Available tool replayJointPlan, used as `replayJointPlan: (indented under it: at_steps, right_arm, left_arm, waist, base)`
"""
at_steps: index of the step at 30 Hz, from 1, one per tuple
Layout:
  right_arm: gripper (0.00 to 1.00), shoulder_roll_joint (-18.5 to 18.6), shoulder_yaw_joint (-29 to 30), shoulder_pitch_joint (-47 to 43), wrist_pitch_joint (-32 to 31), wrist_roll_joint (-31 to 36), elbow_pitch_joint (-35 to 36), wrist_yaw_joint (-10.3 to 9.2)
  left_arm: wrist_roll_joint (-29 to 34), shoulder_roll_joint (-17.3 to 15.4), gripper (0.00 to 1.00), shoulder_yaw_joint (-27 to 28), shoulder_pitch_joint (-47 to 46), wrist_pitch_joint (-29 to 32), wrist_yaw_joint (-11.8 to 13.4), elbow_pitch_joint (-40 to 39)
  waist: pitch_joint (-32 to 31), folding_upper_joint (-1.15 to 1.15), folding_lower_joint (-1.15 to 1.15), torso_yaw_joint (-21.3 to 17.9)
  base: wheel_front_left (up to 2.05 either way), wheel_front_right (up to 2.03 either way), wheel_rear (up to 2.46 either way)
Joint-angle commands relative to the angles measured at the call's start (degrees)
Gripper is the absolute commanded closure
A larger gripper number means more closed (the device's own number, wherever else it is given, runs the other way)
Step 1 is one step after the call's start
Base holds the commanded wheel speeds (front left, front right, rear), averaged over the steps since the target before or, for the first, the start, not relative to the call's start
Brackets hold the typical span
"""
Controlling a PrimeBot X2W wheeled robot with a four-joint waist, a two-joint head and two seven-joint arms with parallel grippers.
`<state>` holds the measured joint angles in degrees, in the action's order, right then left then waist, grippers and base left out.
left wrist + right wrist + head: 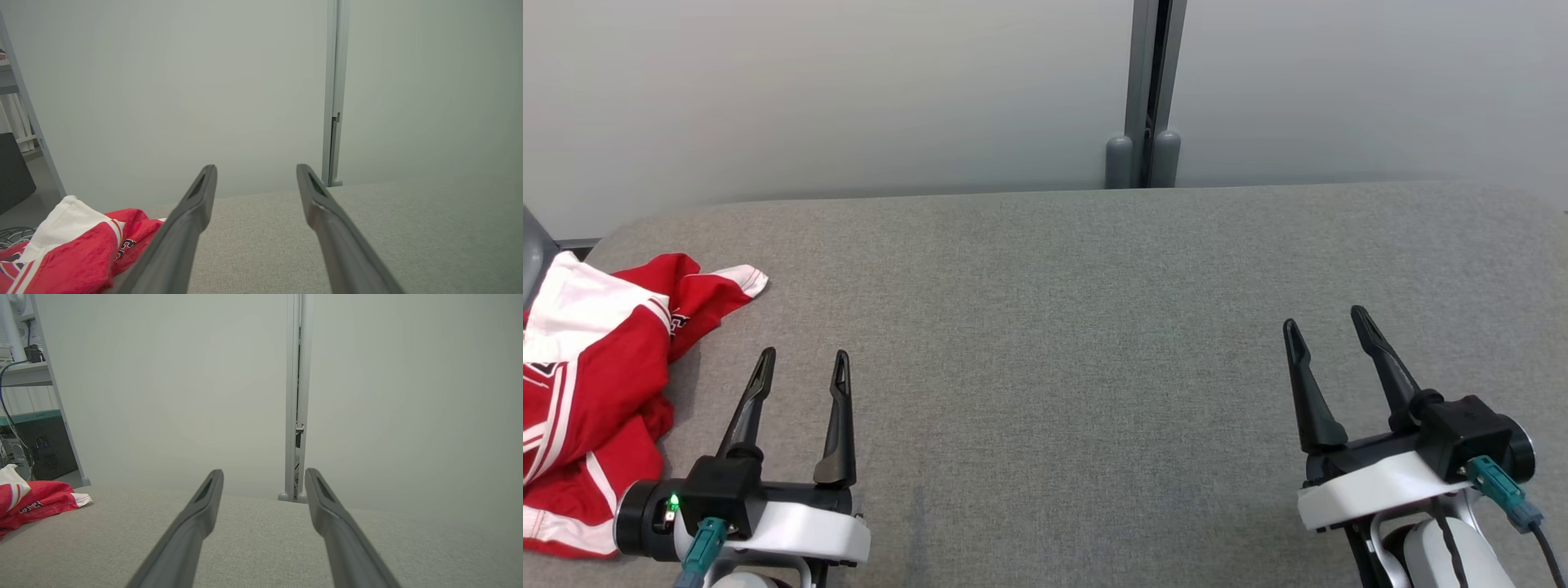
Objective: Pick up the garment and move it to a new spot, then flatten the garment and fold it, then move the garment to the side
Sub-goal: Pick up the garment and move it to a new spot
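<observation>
The red-and-white garment is left crumpled at the grey table's left edge, beside the left gripper, while both the left and the right gripper are held wide apart and empty, apparently readied for the pick-up.

You have bright, even, diffuse light in all three views. On the grey cover the shadows are faint and soft-edged: a darker patch lies between the left gripper and the red garment beside it. In your wrist views the fingers blur close to the lens, and the wall ahead of the tips looks milky and low in contrast.
</observation>
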<state>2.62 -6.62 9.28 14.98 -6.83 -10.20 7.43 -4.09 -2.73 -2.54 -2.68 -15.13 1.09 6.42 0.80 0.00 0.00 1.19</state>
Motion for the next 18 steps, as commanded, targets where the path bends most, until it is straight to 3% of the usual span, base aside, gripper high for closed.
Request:
replayJointPlan:
  at_steps: [1, 10, 18]
  right_arm:
    - [0.0, 0.5, -0.2, 0.2, 0.3, -0.4, 0.1, 0.1]
    - [0.0, 0.5, -1.3, -0.3, 0.3, -1.6, -0.5, 0.1]
    - [0.0, 0.5, -2.4, -1.0, 0.3, -3.4, -0.6, 0.1]
  left_arm:
    - [-0.3, -0.3, 0.0, 0.1, 0.1, 0.0, 0.4, 0.1]
    - [-1.2, -0.3, 0.0, 0.9, 0.1, 0.0, 0.3, 0.8]
    - [-1.5, -0.3, 0.0, 1.9, 0.3, 0.0, 0.3, 1.8]
  waist:
    - [0.0, 0.0, 0.0, 0.2]
    - [-0.3, 0.0, 0.0, 3.9]
    - [-0.3, 0.0, 0.0, 10.0]
  base:
    - [0.0, 0.0, 0.0]
    - [0.0, 0.0, 0.0]
    - [0.0, 0.0, 0.0]
